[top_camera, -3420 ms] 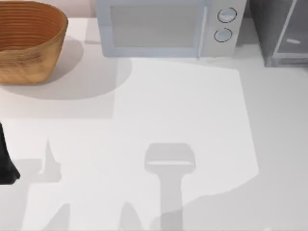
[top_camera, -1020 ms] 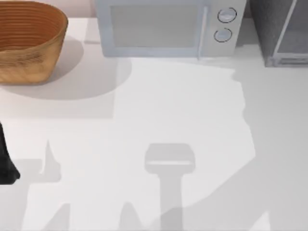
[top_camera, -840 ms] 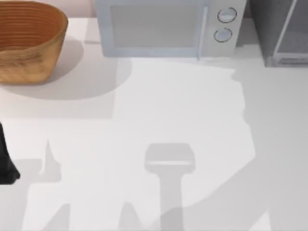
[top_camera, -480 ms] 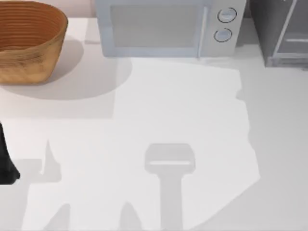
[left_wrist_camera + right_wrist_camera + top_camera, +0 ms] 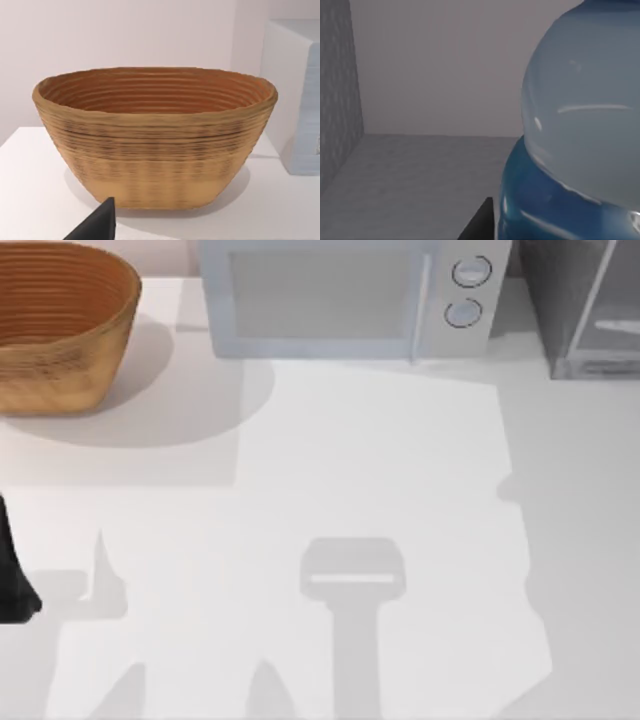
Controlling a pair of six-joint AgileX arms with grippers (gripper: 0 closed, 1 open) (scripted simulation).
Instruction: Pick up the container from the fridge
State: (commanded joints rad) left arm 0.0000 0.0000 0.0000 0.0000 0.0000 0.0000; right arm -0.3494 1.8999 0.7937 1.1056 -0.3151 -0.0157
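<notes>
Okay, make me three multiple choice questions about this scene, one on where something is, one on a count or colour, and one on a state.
1. Where does the basket stand on the table, in the top view?
A. Far left corner
B. Near right corner
C. In front of the microwave's knobs

2. How many round knobs does the microwave have?
A. One
B. Two
C. Four

3. In the right wrist view, how does the container stand to that camera?
A. Far off at the back wall
B. Very close, inside grey walls
C. Lying in the basket

Answers:
1. A, the basket sits at the top view's far left, left of the microwave.
2. B, two knobs sit one above the other on its right side.
3. B, its pale body and blue band loom large before a grey floor and walls.
</notes>
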